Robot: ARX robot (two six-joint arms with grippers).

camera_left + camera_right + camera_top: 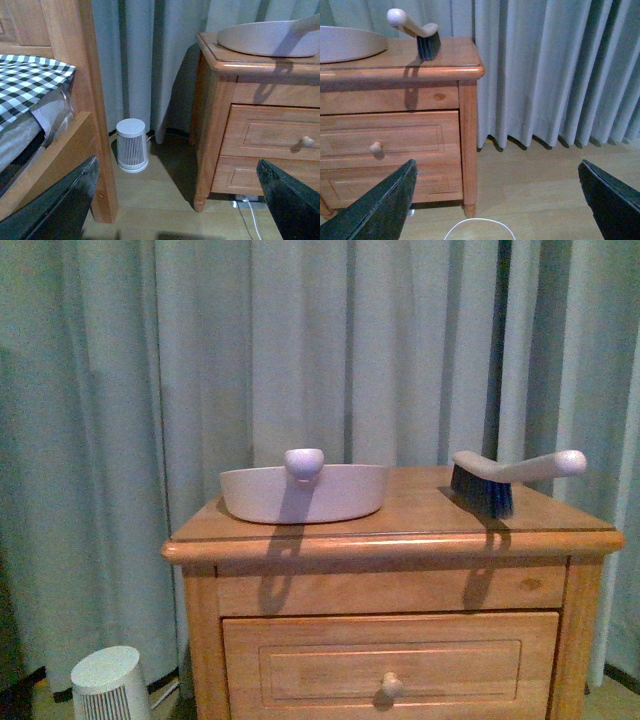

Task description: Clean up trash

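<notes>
Spread wide and empty, my left fingers (55, 210) hang low between the bed (30, 85) and the desk (265, 95); my right fingers (375, 205), likewise apart and empty, hang low off the desk's other side. On the desk sit a pale dustpan (303, 493) and, apart to its right, a brush (480, 488). None of my views shows the trash.

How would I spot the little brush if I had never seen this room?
Look for the wooden nightstand in front of the pale curtains. On its top, toward the right in the front view, stands the brush, bristles down and handle sticking out to the right. Unlike the wide beige dustpan to its left, it is slim, with dark bristles under a light handle.
</notes>
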